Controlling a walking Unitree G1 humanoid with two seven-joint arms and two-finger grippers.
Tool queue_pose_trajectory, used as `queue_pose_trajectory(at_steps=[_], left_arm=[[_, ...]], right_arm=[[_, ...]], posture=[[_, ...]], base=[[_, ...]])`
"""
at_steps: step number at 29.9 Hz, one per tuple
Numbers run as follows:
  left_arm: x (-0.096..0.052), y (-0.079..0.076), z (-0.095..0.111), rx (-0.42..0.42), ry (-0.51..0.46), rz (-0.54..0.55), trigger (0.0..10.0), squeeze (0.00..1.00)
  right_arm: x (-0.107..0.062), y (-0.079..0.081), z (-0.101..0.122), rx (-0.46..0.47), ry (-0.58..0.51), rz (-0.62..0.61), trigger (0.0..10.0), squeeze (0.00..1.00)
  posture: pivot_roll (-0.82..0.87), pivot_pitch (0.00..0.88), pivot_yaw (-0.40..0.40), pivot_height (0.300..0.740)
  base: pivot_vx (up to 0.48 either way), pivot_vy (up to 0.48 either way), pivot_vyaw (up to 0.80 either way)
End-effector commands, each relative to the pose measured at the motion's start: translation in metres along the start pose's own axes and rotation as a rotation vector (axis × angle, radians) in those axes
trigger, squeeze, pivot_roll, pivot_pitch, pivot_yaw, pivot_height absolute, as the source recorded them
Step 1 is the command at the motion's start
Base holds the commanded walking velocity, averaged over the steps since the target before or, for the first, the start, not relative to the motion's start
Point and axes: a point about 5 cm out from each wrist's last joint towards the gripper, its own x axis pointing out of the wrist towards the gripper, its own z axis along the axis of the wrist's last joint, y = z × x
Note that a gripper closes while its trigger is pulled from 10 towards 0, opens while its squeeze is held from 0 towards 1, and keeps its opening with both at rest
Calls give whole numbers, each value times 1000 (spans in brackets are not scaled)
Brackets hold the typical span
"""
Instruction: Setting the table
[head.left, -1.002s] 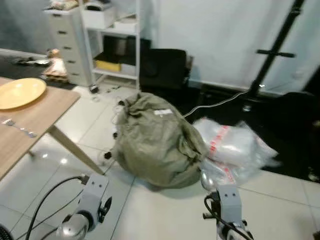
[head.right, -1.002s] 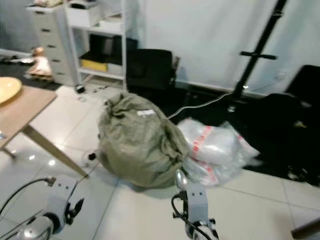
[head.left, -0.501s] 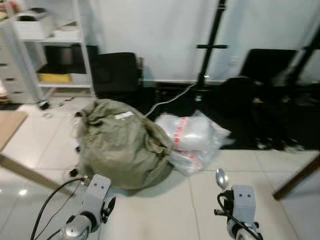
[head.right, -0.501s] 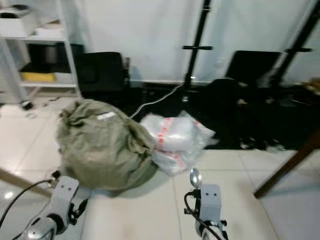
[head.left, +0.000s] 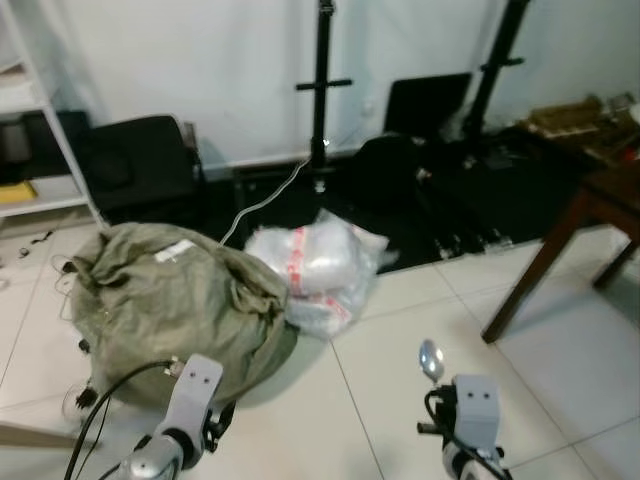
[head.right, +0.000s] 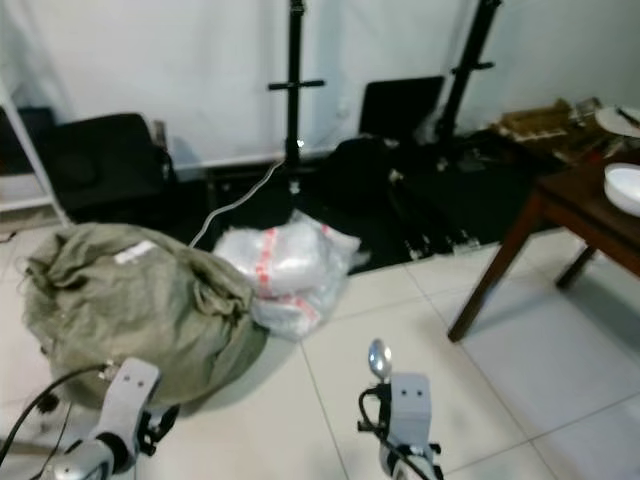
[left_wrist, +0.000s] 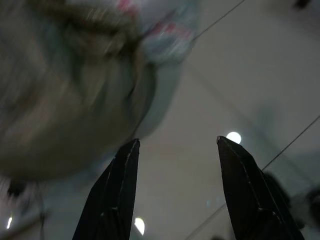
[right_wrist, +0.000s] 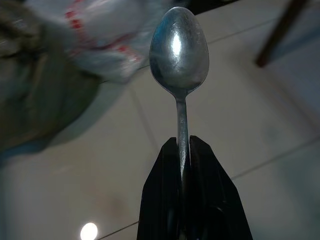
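Pale floor tiles run up to a white backdrop with black stands; an olive sack slumps on them with a clear plastic bag touching its side, and a dark wooden table carrying a white dish stands off to the robot's right. The right gripper has its fingers pressed together on the handle of a spoon, held upright low in front of the body, over bare floor; the left gripper hangs with fingers spread apart and nothing between them. The grip takes only the thin stem, so a jolt while walking could likely twist the spoon or let it slip to the tiles; the sack and bag lie near enough to snag a step. The spoon is plain metal, its oval bowl dull and slightly scuffed, bowl uppermost, handle narrow.
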Motion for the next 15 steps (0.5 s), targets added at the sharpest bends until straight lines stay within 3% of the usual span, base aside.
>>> queue_pose_trajectory(at_steps=[1, 15], left_arm=[[-1, -2, -2, 6, 4, -15, 10000, 0], [3, -4, 8, -6, -27, -36, 10000, 0]], right_arm=[[0, -4, 0, -1, -6, -14, 10000, 0], [1, -4, 2, -4, -17, -17, 10000, 0]], posture=[[-49, 0, 106, 740], [-56, 0, 111, 740]], base=[[0, 0, -788], [0, 0, -788]])
